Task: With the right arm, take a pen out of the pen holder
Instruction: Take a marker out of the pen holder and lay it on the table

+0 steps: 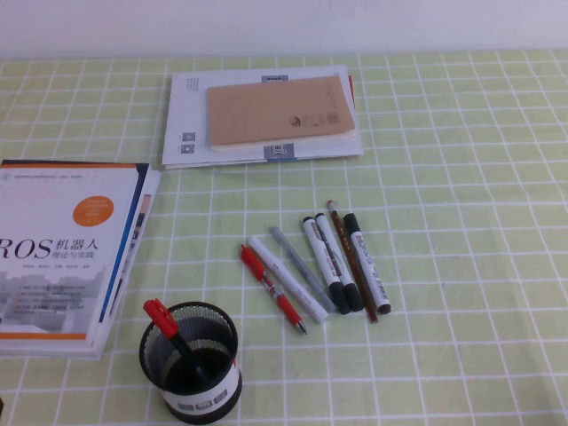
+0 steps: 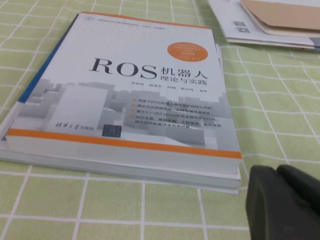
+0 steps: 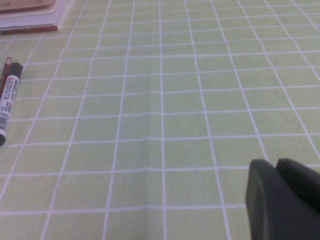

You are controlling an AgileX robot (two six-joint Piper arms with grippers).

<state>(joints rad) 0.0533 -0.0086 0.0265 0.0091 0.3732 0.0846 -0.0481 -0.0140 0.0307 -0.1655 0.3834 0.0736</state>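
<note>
A black mesh pen holder stands near the front left of the table, with one red-capped pen leaning in it. Several pens and markers lie side by side on the green checked cloth to its right. Neither arm shows in the high view. My right gripper is shut and empty, low over bare cloth, well clear of the black-and-white marker at the end of that row. My left gripper is shut with nothing in it, beside the corner of the ROS book.
The ROS book lies on another book at the left edge, just behind the holder. A brown notebook on white papers sits at the back centre; its corner shows in the right wrist view.
</note>
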